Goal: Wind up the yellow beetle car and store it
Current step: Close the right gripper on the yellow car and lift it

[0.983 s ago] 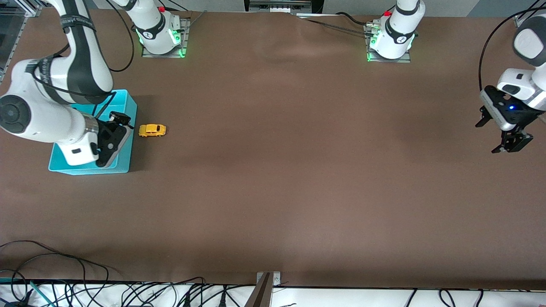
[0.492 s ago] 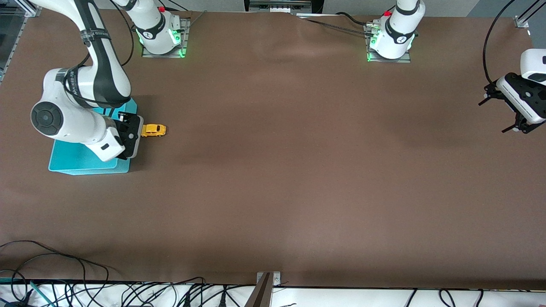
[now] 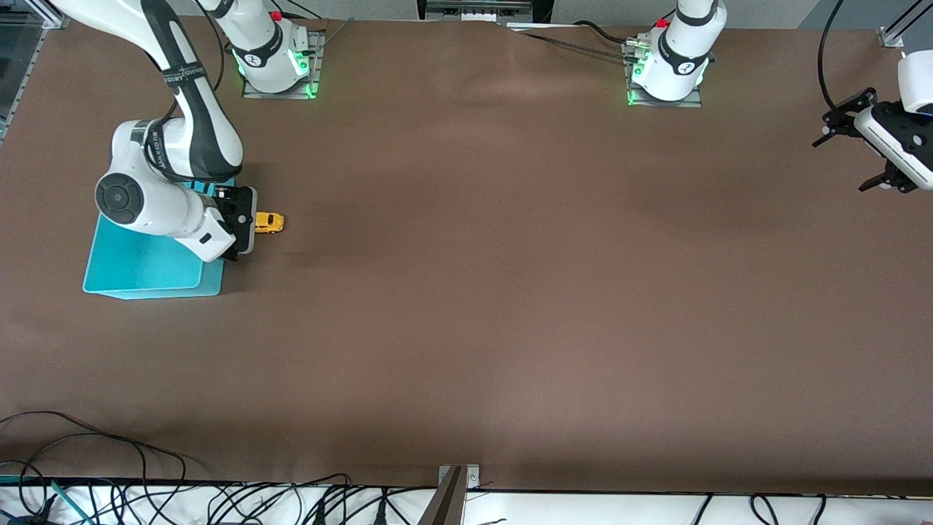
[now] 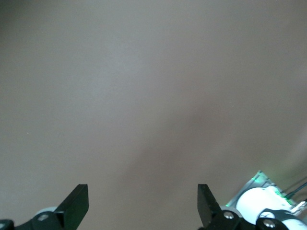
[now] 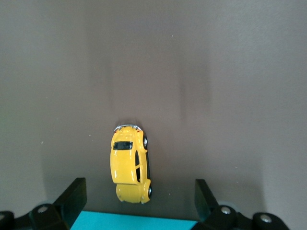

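Front view: my right gripper [image 3: 244,219] hangs open at left-centre of frame, over the cyan bin's [image 3: 146,273] edge, the yellow beetle car [image 3: 268,222] just beside it on the table [image 3: 510,292]; nothing wound or stored yet. My left gripper [image 3: 853,149] waits open at upper right. Left wrist view: bare table, with a white arm base at lower right. Right wrist view: car sits lower centre, between my spread fingertips [image 5: 72,194], untouched, bin rim at bottom edge.

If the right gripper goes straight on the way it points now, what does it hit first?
Probably the yellow beetle car, which lies between the open fingers of the right gripper, by the cyan bin. Depth is uncertain.
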Action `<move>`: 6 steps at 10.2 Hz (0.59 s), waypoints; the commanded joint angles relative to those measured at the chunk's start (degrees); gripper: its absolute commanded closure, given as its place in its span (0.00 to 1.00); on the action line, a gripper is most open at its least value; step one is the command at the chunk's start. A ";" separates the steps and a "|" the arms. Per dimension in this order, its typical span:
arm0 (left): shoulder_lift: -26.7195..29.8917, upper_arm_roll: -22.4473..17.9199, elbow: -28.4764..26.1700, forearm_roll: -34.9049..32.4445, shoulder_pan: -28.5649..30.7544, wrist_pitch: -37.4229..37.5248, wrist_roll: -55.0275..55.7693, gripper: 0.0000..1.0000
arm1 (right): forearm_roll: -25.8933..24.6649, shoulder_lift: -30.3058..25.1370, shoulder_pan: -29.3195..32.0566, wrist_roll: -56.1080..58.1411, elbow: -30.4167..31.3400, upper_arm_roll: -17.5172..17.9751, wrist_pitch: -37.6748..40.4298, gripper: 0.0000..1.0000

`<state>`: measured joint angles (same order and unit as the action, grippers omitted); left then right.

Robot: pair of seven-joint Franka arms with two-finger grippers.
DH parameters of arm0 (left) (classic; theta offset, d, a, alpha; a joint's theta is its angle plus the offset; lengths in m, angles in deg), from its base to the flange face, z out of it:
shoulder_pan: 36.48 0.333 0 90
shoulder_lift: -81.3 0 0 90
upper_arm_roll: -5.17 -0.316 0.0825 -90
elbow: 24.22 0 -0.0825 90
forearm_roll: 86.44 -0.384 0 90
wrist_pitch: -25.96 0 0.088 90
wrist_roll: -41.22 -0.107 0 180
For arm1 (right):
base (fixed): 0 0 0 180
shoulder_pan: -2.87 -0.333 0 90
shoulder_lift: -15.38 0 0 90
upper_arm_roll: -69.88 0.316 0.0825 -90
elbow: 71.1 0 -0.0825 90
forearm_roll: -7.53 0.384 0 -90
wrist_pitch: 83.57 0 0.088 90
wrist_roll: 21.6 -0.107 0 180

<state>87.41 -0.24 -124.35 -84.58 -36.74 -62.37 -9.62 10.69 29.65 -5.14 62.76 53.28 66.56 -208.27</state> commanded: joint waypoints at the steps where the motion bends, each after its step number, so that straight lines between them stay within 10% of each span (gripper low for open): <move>1: -0.39 2.42 4.32 -1.69 -0.27 5.95 11.14 0.00 | 1.40 -5.21 0.28 1.86 8.32 0.16 -5.62 0.00; 6: -1.35 5.40 9.05 -0.98 -0.71 6.94 38.90 0.00 | 1.31 -5.84 0.28 3.70 18.70 0.24 -22.49 0.00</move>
<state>87.41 4.65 -119.35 -84.70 -37.16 -56.81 21.10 10.74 25.17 -5.14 64.07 68.96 66.59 -226.68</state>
